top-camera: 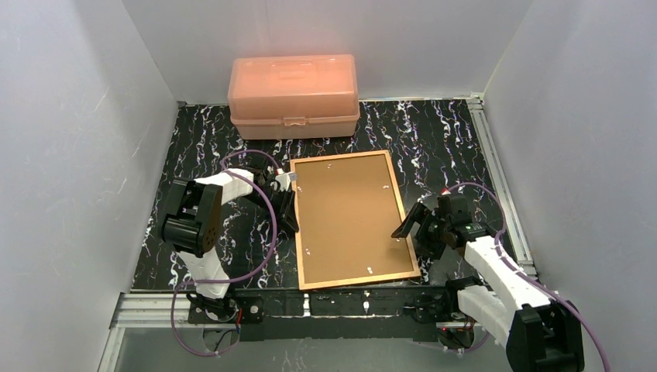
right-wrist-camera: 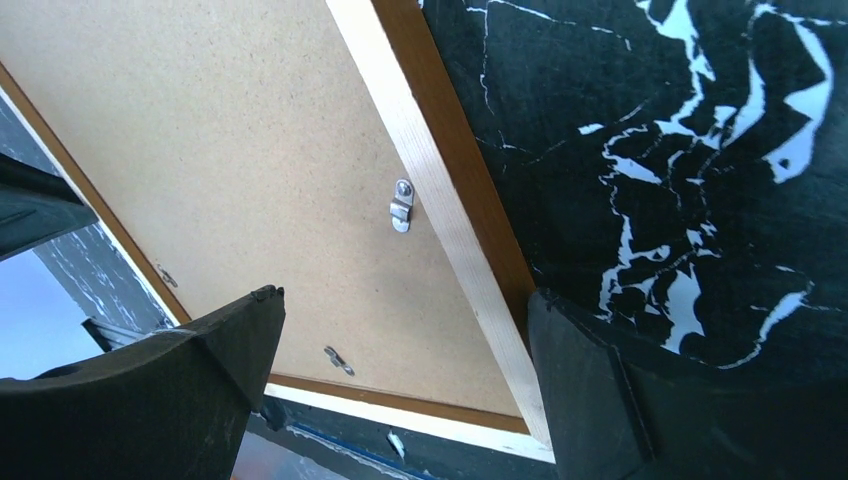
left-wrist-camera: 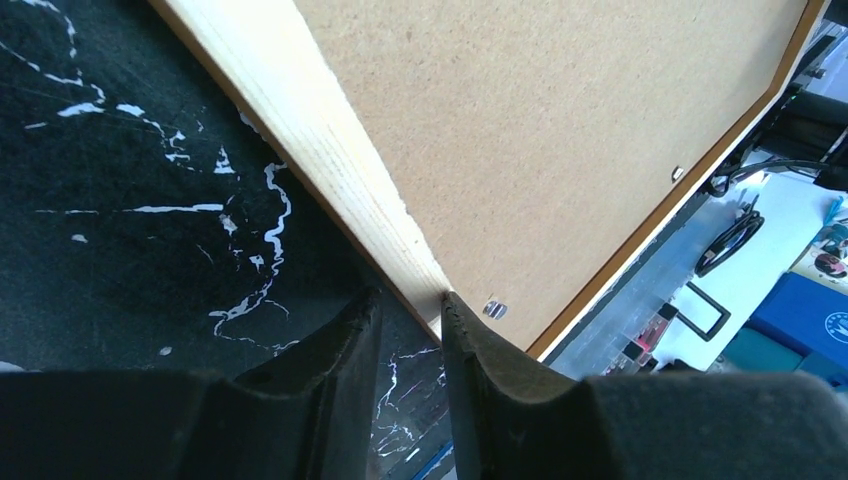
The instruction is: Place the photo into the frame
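Note:
The frame [top-camera: 402, 208] lies face down on the black marbled table, its thin orange-brown border around a plain brown backing board [top-camera: 349, 221]. The photo is hidden. My left gripper [top-camera: 290, 217] is at the frame's left rail [left-wrist-camera: 330, 160]. Its jaws [left-wrist-camera: 405, 305] stand a narrow gap apart. One fingertip [left-wrist-camera: 452, 305] touches the rail's inner edge, the other is over the table outside it, and nothing is clamped. My right gripper [top-camera: 414, 236] hangs wide open [right-wrist-camera: 405, 298] over the near right corner, its fingers either side of the right rail [right-wrist-camera: 440, 200].
A pink translucent plastic box [top-camera: 293, 93] stands shut at the back of the table. Small metal turn clips [right-wrist-camera: 401, 205] sit along the backing board's edges. White walls close in the left, right and back. A metal rail [top-camera: 310, 302] runs along the near edge.

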Action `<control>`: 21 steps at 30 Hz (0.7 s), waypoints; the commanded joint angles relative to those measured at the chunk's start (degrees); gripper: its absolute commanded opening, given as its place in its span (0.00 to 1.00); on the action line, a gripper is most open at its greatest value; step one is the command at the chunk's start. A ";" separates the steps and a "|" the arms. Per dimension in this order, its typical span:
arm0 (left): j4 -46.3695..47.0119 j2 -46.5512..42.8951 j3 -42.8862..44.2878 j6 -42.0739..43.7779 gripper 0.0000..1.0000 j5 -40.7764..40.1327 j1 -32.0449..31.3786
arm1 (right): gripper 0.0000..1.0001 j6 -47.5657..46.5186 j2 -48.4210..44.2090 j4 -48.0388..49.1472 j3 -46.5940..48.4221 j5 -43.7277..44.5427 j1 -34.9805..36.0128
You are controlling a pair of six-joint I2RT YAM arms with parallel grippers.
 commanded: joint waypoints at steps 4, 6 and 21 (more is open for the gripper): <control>0.22 -0.32 3.46 0.30 0.24 -0.74 0.30 | 0.99 3.33 8.38 10.48 4.41 -2.32 4.42; 0.87 0.16 4.53 0.11 0.23 -0.78 1.04 | 0.99 3.67 11.19 12.45 5.83 -2.06 5.50; -5.95 -4.10 6.85 5.77 0.32 2.54 9.06 | 0.99 -6.45 10.45 -0.44 15.54 9.80 6.49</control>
